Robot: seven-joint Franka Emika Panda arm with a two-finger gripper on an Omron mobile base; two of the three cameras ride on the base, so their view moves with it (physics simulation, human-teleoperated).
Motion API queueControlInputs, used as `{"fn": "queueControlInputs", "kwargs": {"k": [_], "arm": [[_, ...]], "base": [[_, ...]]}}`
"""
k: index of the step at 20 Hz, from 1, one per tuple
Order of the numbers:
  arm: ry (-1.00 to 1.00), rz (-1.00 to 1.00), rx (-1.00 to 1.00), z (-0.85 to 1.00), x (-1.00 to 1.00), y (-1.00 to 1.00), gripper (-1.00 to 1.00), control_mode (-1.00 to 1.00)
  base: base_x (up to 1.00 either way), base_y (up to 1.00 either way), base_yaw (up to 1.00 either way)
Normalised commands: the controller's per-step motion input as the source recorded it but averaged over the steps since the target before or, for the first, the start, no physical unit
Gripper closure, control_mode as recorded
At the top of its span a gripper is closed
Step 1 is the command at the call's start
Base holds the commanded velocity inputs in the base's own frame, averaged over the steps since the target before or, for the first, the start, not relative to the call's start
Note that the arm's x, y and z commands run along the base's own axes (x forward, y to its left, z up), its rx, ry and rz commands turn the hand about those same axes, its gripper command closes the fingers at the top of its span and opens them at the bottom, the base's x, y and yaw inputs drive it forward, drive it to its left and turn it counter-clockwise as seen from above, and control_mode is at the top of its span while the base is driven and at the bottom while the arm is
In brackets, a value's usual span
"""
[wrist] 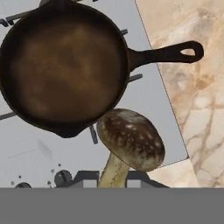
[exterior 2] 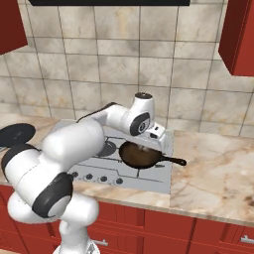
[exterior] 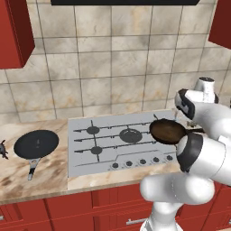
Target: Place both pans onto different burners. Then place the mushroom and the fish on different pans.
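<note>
Mushroom (wrist: 130, 139) hung clamped by its stem in the gripper (wrist: 111, 179) — just beside the brown pan (wrist: 65, 65), short of its rim.

Cooktop (exterior: 118, 145): the dark brown pan (wrist: 65, 65) occupies the right-hand burner; its bowl is bare, open to descent from above. In the hand view the mushroom (wrist: 131, 139), clamped by its stem in the gripper (wrist: 113, 177), hangs at 5 o'clock of the bowl, outside the rim line, over bare cooktop. The pan's handle (wrist: 168, 53) projects toward 3 o'clock, over the marble counter (wrist: 197, 109), blocking a low pass along that edge. The middle burner (exterior: 131, 134) and the left burners (exterior: 93, 130) stand uncovered under grates. The black pan (exterior: 36, 144) takes the counter well left of the cooktop. The fish (exterior: 2, 150) lies at its 9 o'clock.
</note>
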Motion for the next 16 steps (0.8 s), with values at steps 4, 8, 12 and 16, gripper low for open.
{"fn": "queueControlInputs", "kwargs": {"k": [4,8,12,16], "arm": [[0.0,0.0,0.0,0.0,0.37,0.39,1.0,-1.0],[0.0,0.0,0.0,0.0,0.35,0.34,1.0,-1.0],[0.0,0.0,0.0,0.0,0.3,0.28,1.0,-1.0],[0.0,0.0,0.0,-0.05,0.23,0.11,1.0,-1.0]], "base": [[0.0,0.0,0.0],[0.0,0.0,0.0],[0.0,0.0,0.0],[0.0,0.0,0.0]]}}
